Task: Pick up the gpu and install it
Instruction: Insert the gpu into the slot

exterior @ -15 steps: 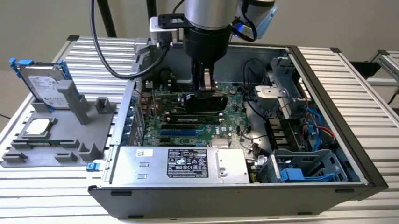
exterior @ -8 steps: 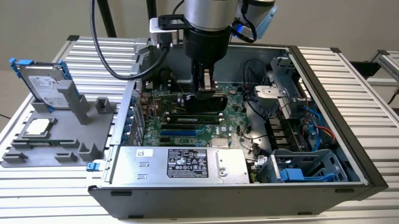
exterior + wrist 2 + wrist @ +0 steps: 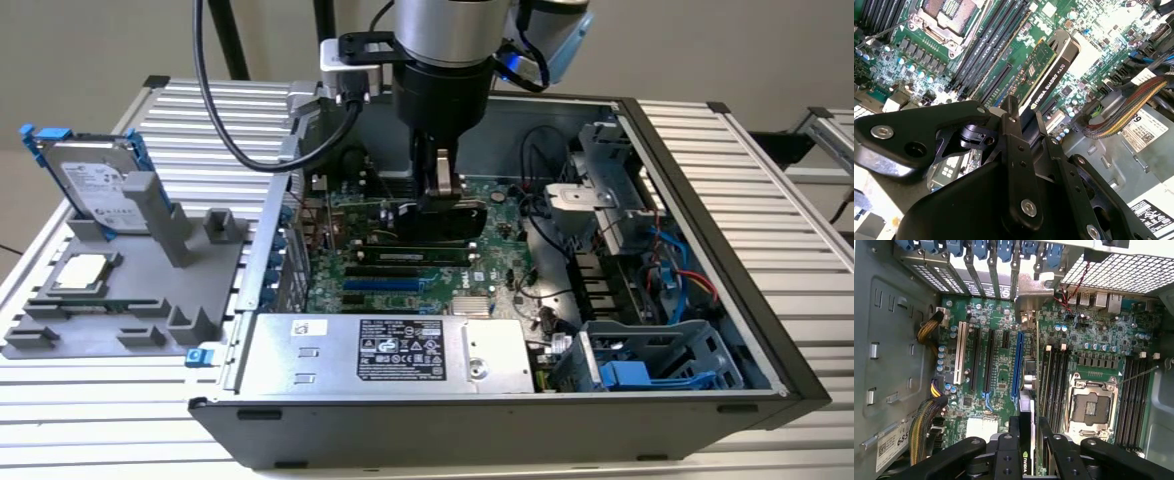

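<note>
My gripper [image 3: 441, 198] reaches down into the open computer case [image 3: 694, 190] and is shut on the gpu [image 3: 434, 222], a dark card held on edge over the motherboard [image 3: 400, 285]. In the second wrist view the gpu [image 3: 1050, 75] shows its green board and black cooler edge running away from the gripper [image 3: 1024, 112]. In the first wrist view the gpu [image 3: 1026, 407] stands edge-on between the fingers [image 3: 1015, 432], right beside the long blue slot [image 3: 1019, 365]. I cannot tell whether the card touches the slot.
A silver power supply [image 3: 400, 350] fills the case's near side, with a drive cage [image 3: 654, 360] at the exterior view's right. Cable bundles [image 3: 926, 425] lie beside the slots. The empty processor socket [image 3: 1091, 407] sits among memory slots. A hard drive [image 3: 96, 182] and small chip [image 3: 83, 270] rest on a grey fixture outside.
</note>
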Robot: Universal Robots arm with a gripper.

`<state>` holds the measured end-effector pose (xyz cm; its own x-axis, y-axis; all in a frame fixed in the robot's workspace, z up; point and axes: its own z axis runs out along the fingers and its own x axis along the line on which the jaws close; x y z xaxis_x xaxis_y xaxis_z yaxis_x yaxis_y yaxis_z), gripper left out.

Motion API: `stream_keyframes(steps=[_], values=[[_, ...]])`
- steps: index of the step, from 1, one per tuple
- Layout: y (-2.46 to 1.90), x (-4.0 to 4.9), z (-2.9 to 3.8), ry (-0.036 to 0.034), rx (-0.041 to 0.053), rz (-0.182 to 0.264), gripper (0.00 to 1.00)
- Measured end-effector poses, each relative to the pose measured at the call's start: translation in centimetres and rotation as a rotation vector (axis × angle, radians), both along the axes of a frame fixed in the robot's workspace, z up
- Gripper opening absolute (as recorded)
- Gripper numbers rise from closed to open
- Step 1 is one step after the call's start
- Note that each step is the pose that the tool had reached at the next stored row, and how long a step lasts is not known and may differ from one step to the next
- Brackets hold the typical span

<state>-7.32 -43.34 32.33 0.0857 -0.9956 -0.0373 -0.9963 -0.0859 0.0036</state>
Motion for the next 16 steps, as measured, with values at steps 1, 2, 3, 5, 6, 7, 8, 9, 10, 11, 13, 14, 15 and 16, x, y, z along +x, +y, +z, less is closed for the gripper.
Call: stream_keyframes(steps=[1,2,3,5,6,7,8,9,10,11,13,14,15,16], values=[[0.0,0.0,0.0,0.0,0.0001,0.0,0.0],[0.0,0.0,0.0,0.0,0.0,0.0,0.0],[0.0,0.0,-0.01,0.0005,0.0001,0.0,0.0],[0.0,-0.01,-0.01,0.0021,0.0,0.0,0.0],[0.0,-0.01,0.0,0.0028,0.0,0.0,0.0],[0.0,0.0,-0.01,0.0036,0.0,0.0,0.0],[0.0,0.0,0.0,0.0044,0.0,0.0,0.0],[0.0,0.0,0.0,0.0049,-0.0001,0.0,0.0],[0.0,0.0,-0.01,0.0048,0.0,0.0,0.0],[0.0,0.0,-0.01,0.0049,-0.0001,0.0,0.0],[0.01,0.0,-0.06,0.0049,0.0001,-0.001,0.0],[0.0,0.0,-0.16,0.0048,0.0004,-0.008,0.0],[0.0,0.0,-0.3,0.0048,0.0001,-0.016,0.0],[0.0,-0.01,-0.47,0.0049,-0.0002,-0.027,0.0]])
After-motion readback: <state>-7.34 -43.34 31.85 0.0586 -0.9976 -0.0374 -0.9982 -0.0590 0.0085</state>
